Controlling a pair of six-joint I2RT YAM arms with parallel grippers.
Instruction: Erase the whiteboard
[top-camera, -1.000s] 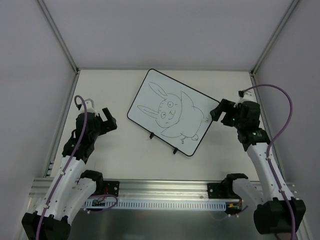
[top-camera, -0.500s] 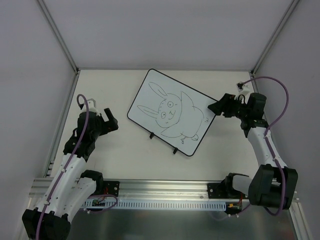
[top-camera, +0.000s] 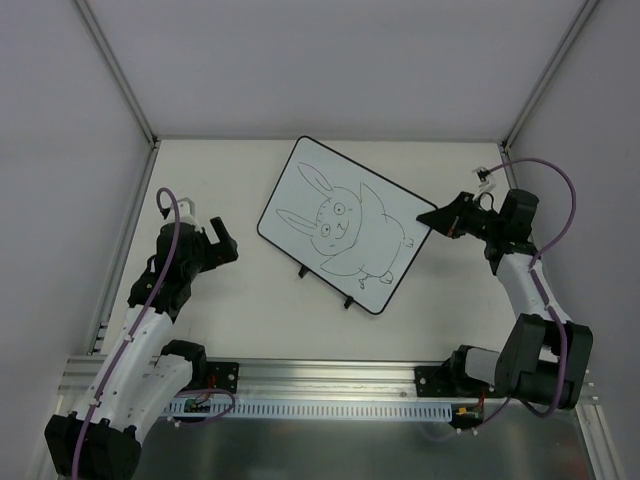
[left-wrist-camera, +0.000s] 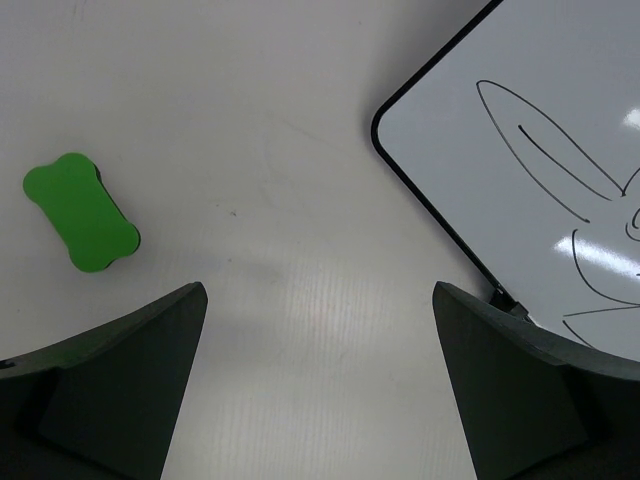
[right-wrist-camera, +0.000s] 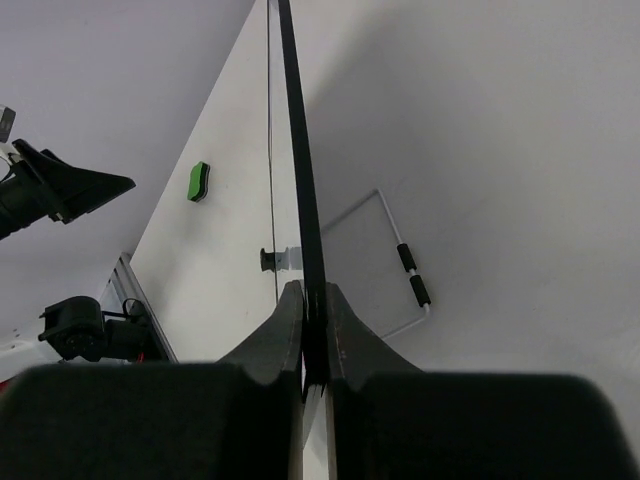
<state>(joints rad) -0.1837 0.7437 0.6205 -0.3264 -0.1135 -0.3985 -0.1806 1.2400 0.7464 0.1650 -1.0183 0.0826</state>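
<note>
the green eraser (left-wrist-camera: 80, 212) lies slantwise on the surface (left-wrist-camera: 300, 150), just left of the wide-open, empty left gripper (left-wrist-camera: 318, 320), so the left arm is nearer. the whiteboard (top-camera: 345, 225) sits mid-surface, rabbit drawing (top-camera: 340, 228) unerased, its right corner pinched in the closed right gripper (top-camera: 435, 217).

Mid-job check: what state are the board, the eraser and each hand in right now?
whiteboard: rabbit drawing intact, nothing erased, right corner clamped.
right hand: shut on the whiteboard's edge.
left hand: open, empty, over the table.
green eraser: lying on the table, ungripped, apart from the whiteboard.
</note>
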